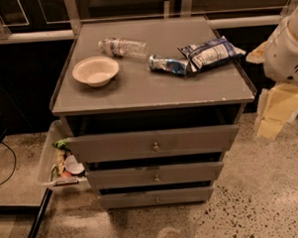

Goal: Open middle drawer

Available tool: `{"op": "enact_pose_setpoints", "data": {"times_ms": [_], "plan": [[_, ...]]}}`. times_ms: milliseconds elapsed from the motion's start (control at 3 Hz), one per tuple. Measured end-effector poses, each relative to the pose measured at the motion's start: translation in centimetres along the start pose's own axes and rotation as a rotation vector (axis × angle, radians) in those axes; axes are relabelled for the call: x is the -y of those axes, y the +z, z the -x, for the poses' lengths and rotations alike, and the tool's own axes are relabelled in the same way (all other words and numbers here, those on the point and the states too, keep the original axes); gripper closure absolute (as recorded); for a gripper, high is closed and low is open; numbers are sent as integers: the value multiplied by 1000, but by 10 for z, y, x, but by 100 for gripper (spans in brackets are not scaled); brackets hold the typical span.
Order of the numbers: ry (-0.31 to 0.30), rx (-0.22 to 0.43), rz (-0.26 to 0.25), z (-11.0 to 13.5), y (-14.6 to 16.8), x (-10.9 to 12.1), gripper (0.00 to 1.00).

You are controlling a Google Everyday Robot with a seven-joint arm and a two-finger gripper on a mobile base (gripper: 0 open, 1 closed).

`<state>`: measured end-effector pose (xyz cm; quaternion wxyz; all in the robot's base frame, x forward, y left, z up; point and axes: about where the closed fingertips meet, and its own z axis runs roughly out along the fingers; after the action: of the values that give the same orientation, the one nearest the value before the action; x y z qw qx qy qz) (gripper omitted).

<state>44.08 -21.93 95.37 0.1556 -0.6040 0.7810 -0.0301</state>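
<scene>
The grey cabinet (152,88) has three stacked drawer fronts, each with a small round knob. The middle drawer (117,176) is the mid-sized front, with its knob (156,178) at centre, between the taller top front (110,145) and the slim bottom front (127,198). Its front sits a little behind the top front. My gripper (273,125) hangs at the right of the cabinet, cream-coloured below the white arm (287,53). It is well above the top drawer, apart from the cabinet, and touches no knob.
On the cabinet top lie a white bowl (95,70), a clear plastic bottle (122,45), a blue-silver drink can (167,65) and a blue-white chip bag (210,53). A white bin (47,160) with trash stands at the cabinet's left. The floor is speckled (261,200).
</scene>
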Motion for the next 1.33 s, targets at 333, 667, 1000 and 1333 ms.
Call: {"op": "enact_pose_setpoints", "data": {"times_ms": [333, 667, 1000, 1333], "plan": [[-18, 9, 15, -13, 42, -10, 0], [-47, 43, 15, -27, 81, -19, 0], [-95, 93, 42, -35, 132, -29, 0], [-95, 93, 42, -35, 132, -29, 0]]}}
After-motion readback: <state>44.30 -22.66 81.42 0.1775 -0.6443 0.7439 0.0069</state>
